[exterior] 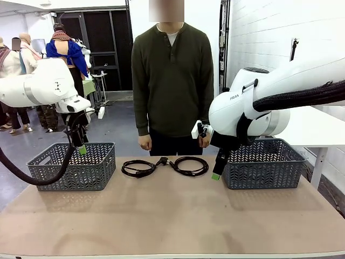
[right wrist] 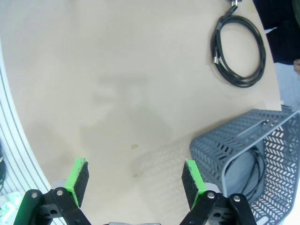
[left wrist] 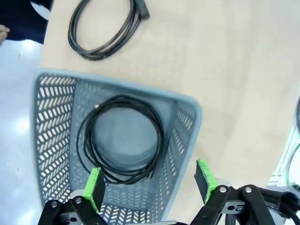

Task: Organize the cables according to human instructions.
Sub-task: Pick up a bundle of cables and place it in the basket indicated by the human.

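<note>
Judging by the layout, the job is between picks: two cables are binned and two are not yet sorted. The table (exterior: 172, 216) carries everything. A person (exterior: 172, 70) stands at its far edge, hands hanging low, not pointing at anything I can see.

The left basket (exterior: 99, 170) sits toward the far left corner, and the right basket (exterior: 269, 172) toward the far right corner. The coil in the left basket (left wrist: 126, 177) lies flat on the basket floor. The coil in the right basket (right wrist: 258, 164) shows partly past the mesh wall.

The left loose coil (exterior: 139, 173) and the right loose coil (exterior: 188, 174) lie flat side by side near the middle of the far edge, between the baskets. Their plug ends are close together, maybe touching — can't tell.

The left gripper (exterior: 81, 148) hovers above the left basket, fingers apart, nothing in them. The right gripper (exterior: 217, 171) hangs just beside the right basket's inner wall, over bare table, fingers apart too, empty.

The next move likely needs a cue from the person on which loose coil goes where. Then the nearer arm has to reach toward the far edge and drop with its fingers straddling the bundled strands at one side of the ring. It should pinch all turns together so the coil doesn't unwind, then lift it over a basket rim.
</note>
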You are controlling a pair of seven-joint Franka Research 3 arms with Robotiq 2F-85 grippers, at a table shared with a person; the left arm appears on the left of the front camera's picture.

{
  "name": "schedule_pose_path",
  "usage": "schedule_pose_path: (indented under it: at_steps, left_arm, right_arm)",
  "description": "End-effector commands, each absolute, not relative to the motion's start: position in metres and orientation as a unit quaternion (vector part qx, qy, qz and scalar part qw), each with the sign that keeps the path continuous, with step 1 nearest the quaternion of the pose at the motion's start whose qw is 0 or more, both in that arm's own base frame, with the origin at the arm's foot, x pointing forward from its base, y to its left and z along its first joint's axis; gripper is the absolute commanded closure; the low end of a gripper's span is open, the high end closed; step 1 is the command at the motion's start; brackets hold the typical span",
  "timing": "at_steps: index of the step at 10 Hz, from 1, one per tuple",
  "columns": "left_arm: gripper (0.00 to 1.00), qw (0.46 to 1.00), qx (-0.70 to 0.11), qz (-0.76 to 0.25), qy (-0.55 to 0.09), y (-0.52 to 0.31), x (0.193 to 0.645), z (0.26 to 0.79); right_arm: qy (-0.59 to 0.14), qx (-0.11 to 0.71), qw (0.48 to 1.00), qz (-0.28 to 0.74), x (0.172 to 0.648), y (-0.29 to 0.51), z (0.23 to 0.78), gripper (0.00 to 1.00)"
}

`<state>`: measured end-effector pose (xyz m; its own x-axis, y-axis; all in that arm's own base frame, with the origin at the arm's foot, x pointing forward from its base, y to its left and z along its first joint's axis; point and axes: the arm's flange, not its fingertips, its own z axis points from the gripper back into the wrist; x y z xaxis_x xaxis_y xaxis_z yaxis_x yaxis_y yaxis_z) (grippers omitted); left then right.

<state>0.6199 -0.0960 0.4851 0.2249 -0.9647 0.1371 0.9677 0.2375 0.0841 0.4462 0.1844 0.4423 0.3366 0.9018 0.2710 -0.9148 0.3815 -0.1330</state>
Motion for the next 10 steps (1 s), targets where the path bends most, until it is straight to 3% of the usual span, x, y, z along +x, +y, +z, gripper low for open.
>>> schedule_pose_path:
  at_steps: [1,10]
  left_arm:
    - [0.0,0.788,-0.024,-0.604,-0.118,-0.109,0.579,0.486]
    - [0.0,0.786,-0.053,-0.597,-0.152,-0.157,0.434,0.433]
  right_arm:
    - [-0.147,0.019,0.818,0.555,0.447,0.185,0.444,0.0]
    - [-0.147,0.019,0.818,0.555,0.447,0.185,0.444,0.0]
